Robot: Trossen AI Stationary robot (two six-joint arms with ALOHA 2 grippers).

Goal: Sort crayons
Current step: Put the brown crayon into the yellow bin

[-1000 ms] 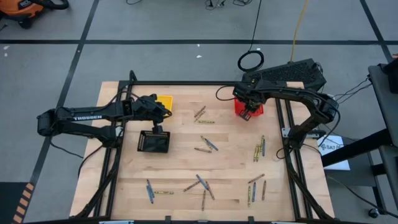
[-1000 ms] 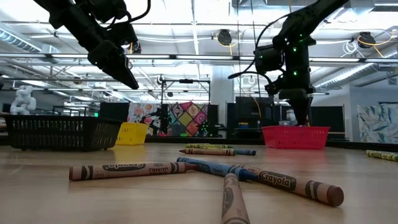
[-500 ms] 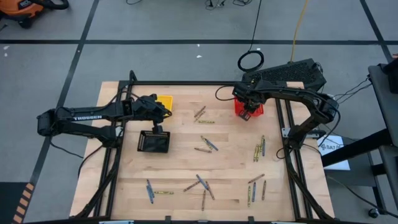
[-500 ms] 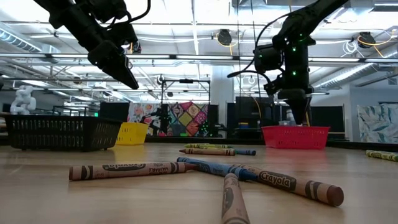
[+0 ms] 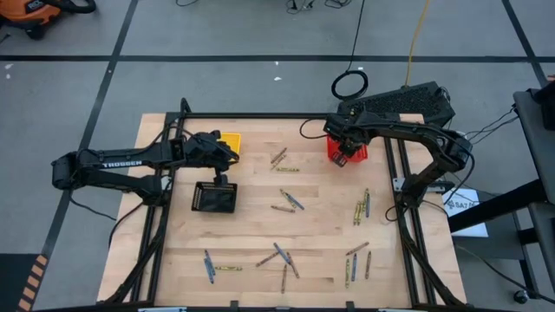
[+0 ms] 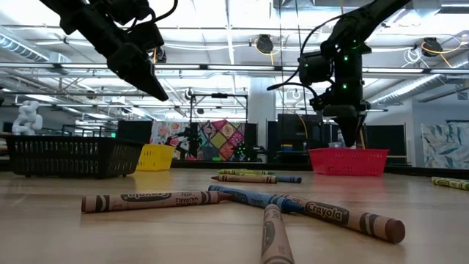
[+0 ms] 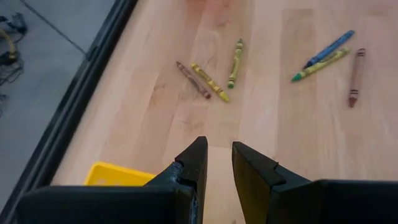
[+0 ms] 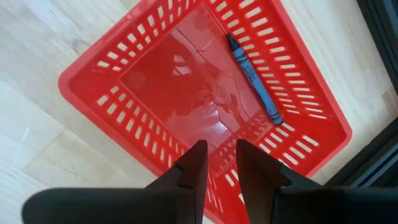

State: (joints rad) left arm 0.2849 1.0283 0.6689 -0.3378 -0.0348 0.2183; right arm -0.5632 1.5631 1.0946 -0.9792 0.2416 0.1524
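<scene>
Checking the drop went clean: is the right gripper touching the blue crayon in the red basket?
Apart. The right wrist view shows the blue crayon lying on the red basket floor, clear of the right gripper.

Crayons scattered flat on table; blue crayon inside red basket.

- Bright, even light comes from long ceiling lamps above me; in the low view they glare almost to white.
- In that view my arms are only dark silhouettes against the lamps.
- The counter is evenly lit from above, with only soft, short shadows.
- The glossy floor of the red basket shows pale reflections.
- My own fingers look blurred and nearly black in both wrist views.
- The nearest crayon in the low view is out of focus.
</scene>
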